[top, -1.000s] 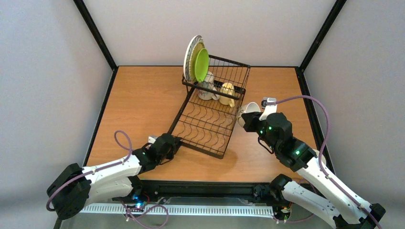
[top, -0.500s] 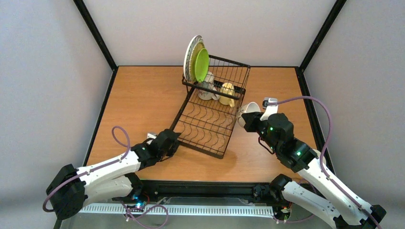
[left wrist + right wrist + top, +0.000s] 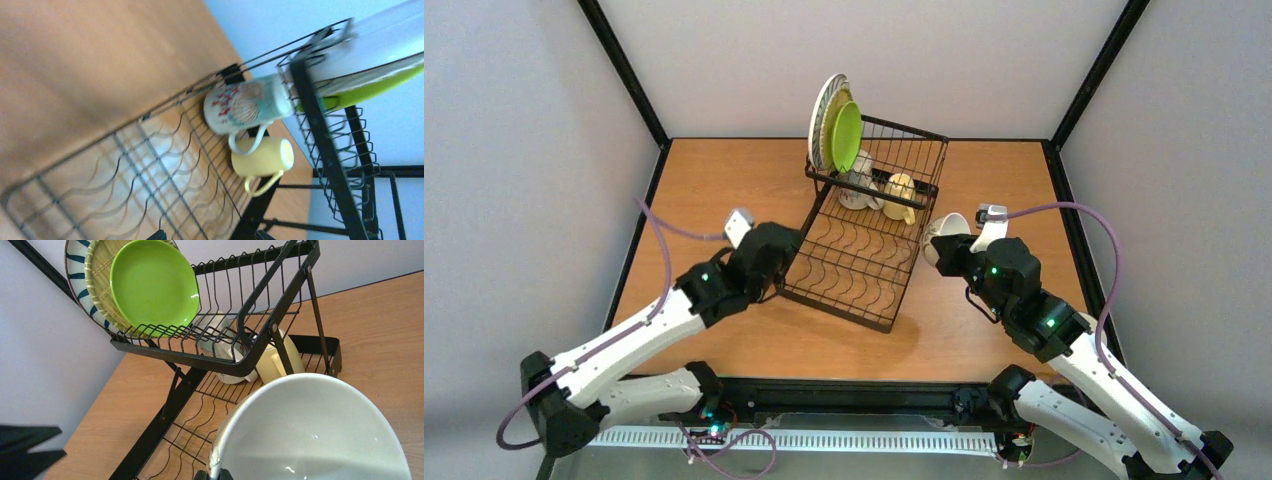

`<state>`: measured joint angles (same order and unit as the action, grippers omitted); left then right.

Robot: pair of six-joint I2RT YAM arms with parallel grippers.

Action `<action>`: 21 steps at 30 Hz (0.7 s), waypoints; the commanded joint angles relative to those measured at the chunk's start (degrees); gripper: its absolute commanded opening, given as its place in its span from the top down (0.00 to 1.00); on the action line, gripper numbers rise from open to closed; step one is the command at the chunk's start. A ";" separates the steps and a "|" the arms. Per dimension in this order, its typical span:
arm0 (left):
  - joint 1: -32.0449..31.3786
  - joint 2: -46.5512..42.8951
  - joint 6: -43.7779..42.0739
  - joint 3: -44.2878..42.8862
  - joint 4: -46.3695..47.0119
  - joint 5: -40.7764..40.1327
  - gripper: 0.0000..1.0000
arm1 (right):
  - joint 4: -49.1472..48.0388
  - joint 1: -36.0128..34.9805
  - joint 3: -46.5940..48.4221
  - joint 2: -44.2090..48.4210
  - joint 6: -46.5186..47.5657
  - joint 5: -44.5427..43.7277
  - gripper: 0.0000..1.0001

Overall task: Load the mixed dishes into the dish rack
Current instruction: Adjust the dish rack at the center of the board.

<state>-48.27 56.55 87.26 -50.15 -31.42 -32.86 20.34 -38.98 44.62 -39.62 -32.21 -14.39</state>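
The black wire dish rack [image 3: 834,308] stands mid-table. In its tall basket the striped plate [image 3: 822,108], the bamboo plate [image 3: 832,125] and the lime-green plate [image 3: 847,136] stand on edge. A patterned mug [image 3: 856,190] and a yellow mug [image 3: 900,195] lie below them on the slotted tray. My right gripper [image 3: 938,244] is shut on the rim of a white mug [image 3: 947,227], held just right of the rack; in the right wrist view the mug [image 3: 320,430] fills the lower right. My left gripper [image 3: 786,272] is open and empty above the tray's left edge.
Black frame posts run along the table's back and side edges. In the left wrist view the patterned mug [image 3: 245,102] and the yellow mug [image 3: 262,157] lie side by side under the basket bar [image 3: 310,115]. No bowl or small white dish is in view.
My left arm has lifted and swung from the rack's near left corner up along its left side. The right arm with the mug has barely moved.
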 commanded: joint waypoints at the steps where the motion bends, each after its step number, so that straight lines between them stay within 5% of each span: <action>1: 2.96 9.03 -28.71 -9.16 -3.93 -4.21 0.01 | -4.42 0.27 0.31 0.35 1.27 -1.61 0.98; 9: 7.65 24.57 -47.11 -15.50 0.77 -0.43 0.00 | -3.80 0.25 1.44 0.01 2.57 -2.98 0.98; 21: 12.93 28.46 -58.39 -10.50 15.31 3.76 0.00 | -5.48 0.32 1.81 -2.81 2.97 -2.19 0.98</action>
<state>-35.97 83.33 35.75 -61.39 -22.81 -30.68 19.92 -38.94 44.62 -42.46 -30.41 -16.01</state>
